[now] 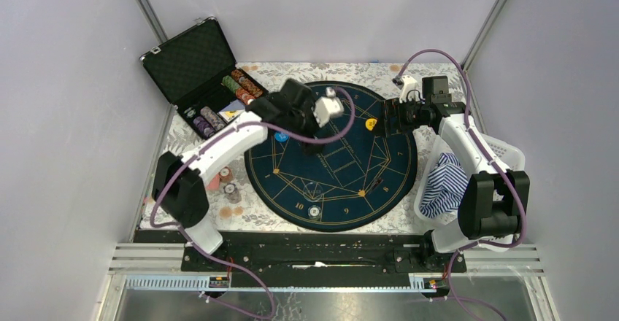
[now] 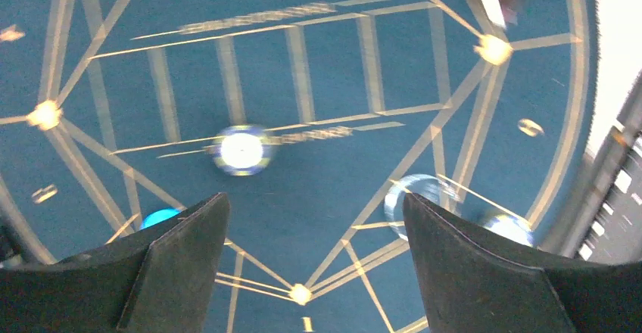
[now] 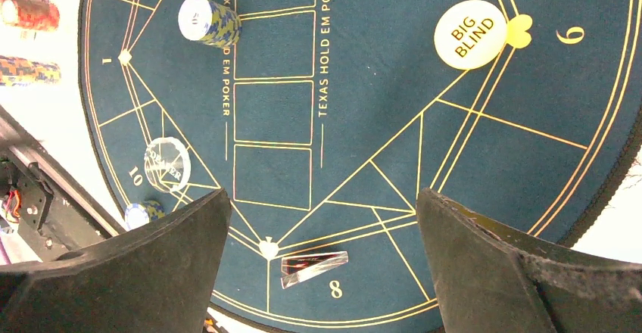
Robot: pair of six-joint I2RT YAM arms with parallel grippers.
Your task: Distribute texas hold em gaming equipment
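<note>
Mat [image 3: 363,60] reads "TEXAS HOLD EM POKER" (disc [image 3: 470,34]: "BIG BLIND"); left gripper [image 2: 314,198], right gripper [image 3: 323,193] gape.

The round mat [image 3: 363,121] looks like matt, short-napped cloth with gold print and a stitched edge. The fingers [image 3: 144,272] are matt black plastic, faintly grainy. The Big Blind disc [image 3: 470,34] is smooth, opaque plastic. The dealer button [image 3: 168,164] is clear and glossy. The card [image 3: 313,265] has a sheen. The chips [image 3: 208,21] look smooth and dull. The case [image 1: 191,58] has bright metal edging and dimpled foam in its lid. A patterned covering lies on the table [image 1: 255,217]. The striped cloth [image 1: 444,182] is soft, crumpled fabric in a white plastic basket [image 1: 507,146].
</note>
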